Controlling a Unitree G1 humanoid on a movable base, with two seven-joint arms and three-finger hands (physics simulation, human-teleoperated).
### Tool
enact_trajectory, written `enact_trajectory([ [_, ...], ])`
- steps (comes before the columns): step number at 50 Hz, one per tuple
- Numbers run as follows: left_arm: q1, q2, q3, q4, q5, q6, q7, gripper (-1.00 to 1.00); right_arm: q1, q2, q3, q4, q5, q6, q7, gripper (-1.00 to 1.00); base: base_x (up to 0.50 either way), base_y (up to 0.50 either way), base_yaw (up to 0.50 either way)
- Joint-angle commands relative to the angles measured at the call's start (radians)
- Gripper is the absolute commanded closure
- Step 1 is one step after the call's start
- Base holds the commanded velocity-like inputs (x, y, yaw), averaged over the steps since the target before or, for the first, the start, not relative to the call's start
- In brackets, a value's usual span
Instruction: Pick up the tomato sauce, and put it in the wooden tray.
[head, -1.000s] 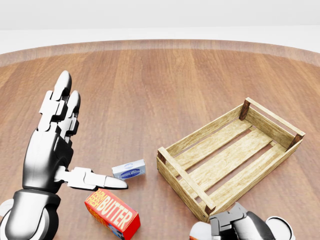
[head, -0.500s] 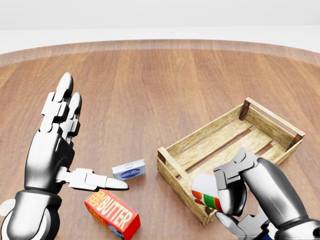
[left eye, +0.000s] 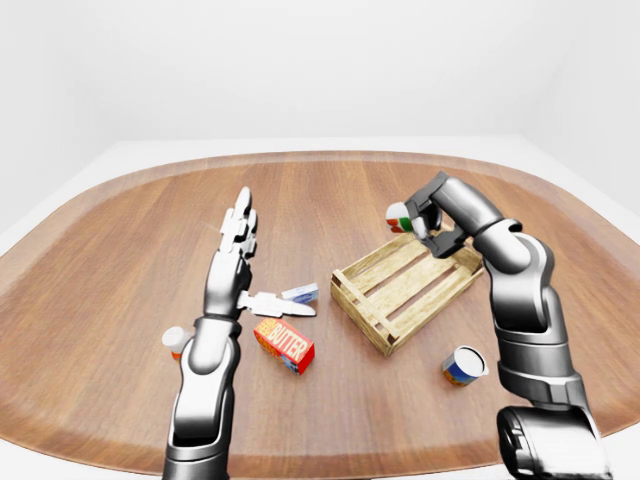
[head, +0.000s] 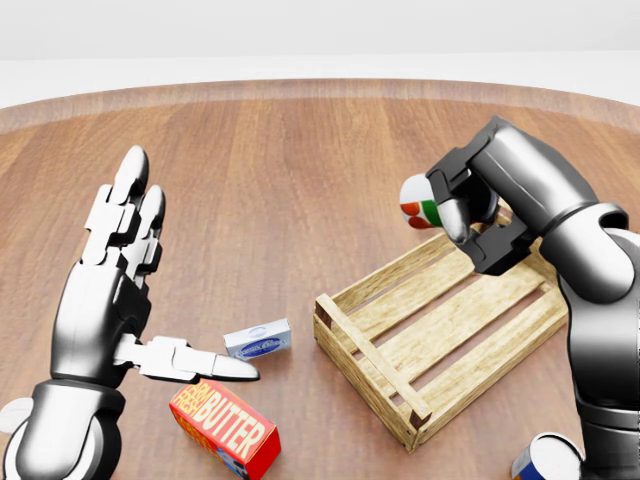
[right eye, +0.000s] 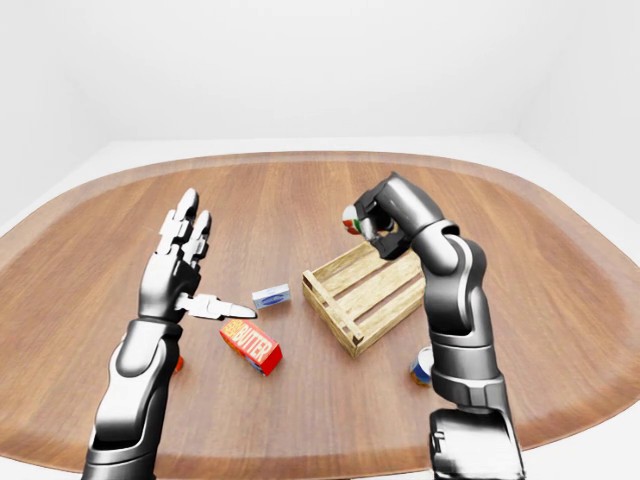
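The right robot hand is clamped on the sauce above the tray; dropping it in is left.

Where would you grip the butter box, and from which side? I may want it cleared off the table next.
Judging by its pose, take the butter box across its two long narrow sides, coming from above. It lies flat on the table, label up, apart from the small blue box and the wooden tray. The open left hand is nearest.

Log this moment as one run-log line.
right robot hand: shut on sauce, raised over tray | left robot hand: open, idle | sauce not yet in tray
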Motion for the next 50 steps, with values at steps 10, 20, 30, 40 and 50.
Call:
enact_trajectory([
  [10, 0.006, -0.003, -0.006, 0.023, 0.006, 0.000, 0.000, -1.00, -0.700, -0.127, 0.144, 1.252, -0.252, -0.175, -0.206, 1.00, 0.00, 0.00, 0.00],
  [20, 0.009, -0.002, -0.005, 0.014, 0.004, 0.000, -0.003, -1.00, -0.765, -0.067, 0.168, 1.385, -0.354, -0.151, -0.172, 1.00, 0.00, 0.00, 0.00],
  [30, 0.008, -0.002, -0.005, 0.018, 0.003, 0.000, -0.005, -1.00, -0.768, -0.043, 0.177, 1.419, -0.421, -0.123, -0.147, 1.00, 0.00, 0.00, 0.00],
  [40, 0.005, -0.002, -0.004, 0.013, 0.000, 0.000, -0.006, -1.00, -0.726, -0.027, 0.190, 1.427, -0.489, -0.163, -0.101, 1.00, 0.00, 0.00, 0.00],
  [50, 0.008, -0.004, -0.008, 0.004, 0.000, 0.000, -0.005, -1.00, -0.674, -0.015, 0.183, 1.444, -0.532, -0.124, -0.123, 1.00, 0.00, 0.00, 0.00],
])
